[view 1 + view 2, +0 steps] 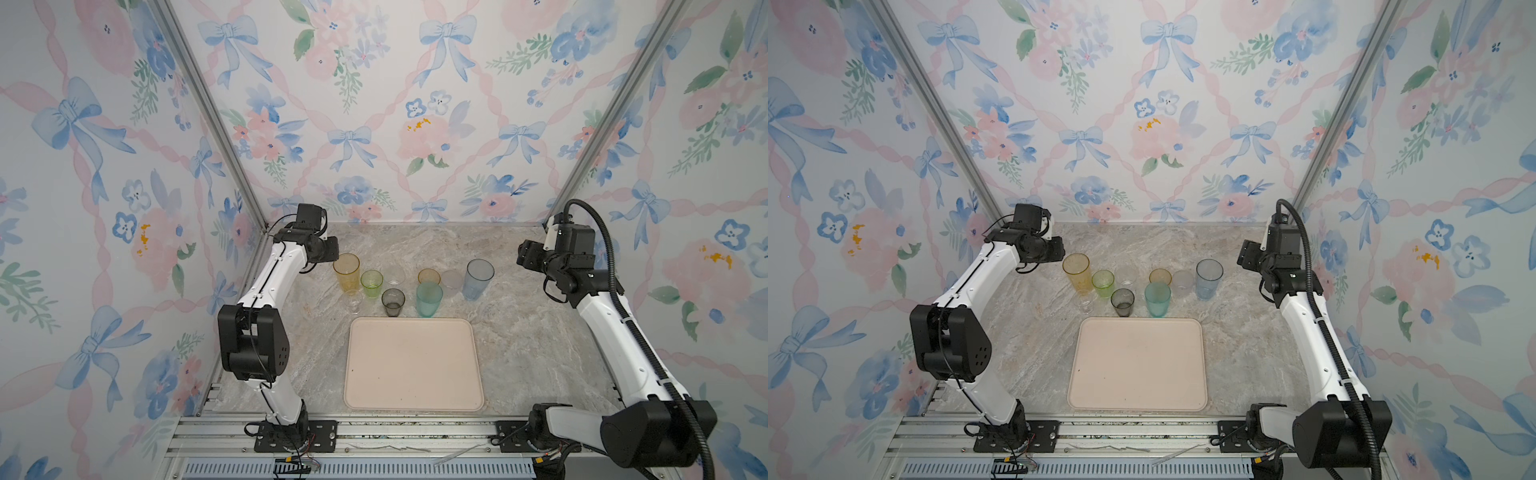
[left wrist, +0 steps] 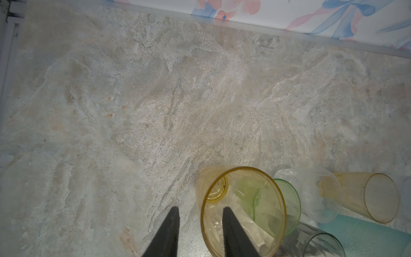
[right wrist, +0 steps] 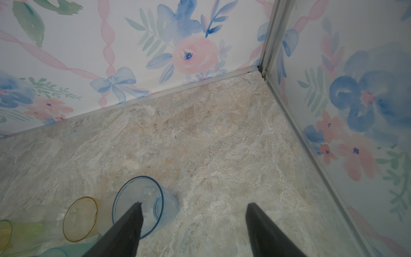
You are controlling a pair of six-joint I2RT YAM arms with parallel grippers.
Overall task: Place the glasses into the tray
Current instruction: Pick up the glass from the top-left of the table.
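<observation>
— First pick?
— Seems so: part-open left pincer [image 2: 200,208] hovers by the rim of the tall amber tumbler [image 2: 242,168]; right pincer [image 3: 194,203] gapes by the pale blue tumbler [image 3: 151,191]. Next: close, lift from surface [image 1: 519,340] to tray [image 1: 413,365].

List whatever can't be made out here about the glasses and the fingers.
- Left fingers: bottom edge of the left wrist view cuts them; contact with the tall amber glass unclear.
- Right fingers: same in the right wrist view; one overlaps the pale blue glass, touch unclear.
- Grey glass and teal glass: cut by the left wrist view's edge.
- Small clear glass: too faint in a top view.
</observation>
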